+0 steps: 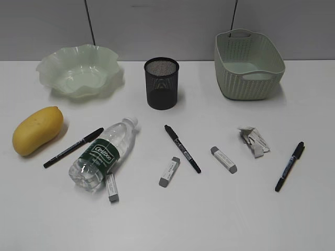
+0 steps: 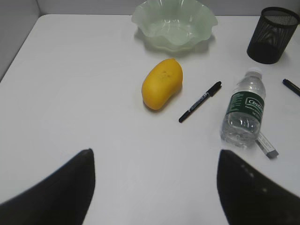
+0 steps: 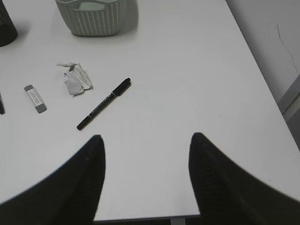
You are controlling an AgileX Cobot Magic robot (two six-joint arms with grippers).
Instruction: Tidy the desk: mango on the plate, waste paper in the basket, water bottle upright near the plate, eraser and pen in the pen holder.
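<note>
Mango (image 2: pixel 161 83) lies on desk (image 2: pixel 84 93), well beyond spread left claw (image 2: pixel 154 187).

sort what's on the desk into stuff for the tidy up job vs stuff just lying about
Job: mango, plate, waste paper, basket, water bottle, pen holder, three pens, three erasers.
Lying about: nothing.

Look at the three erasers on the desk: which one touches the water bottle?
The leftmost eraser: its end sits against the base of the lying water bottle. The other two lie alone, clear of everything.
</note>
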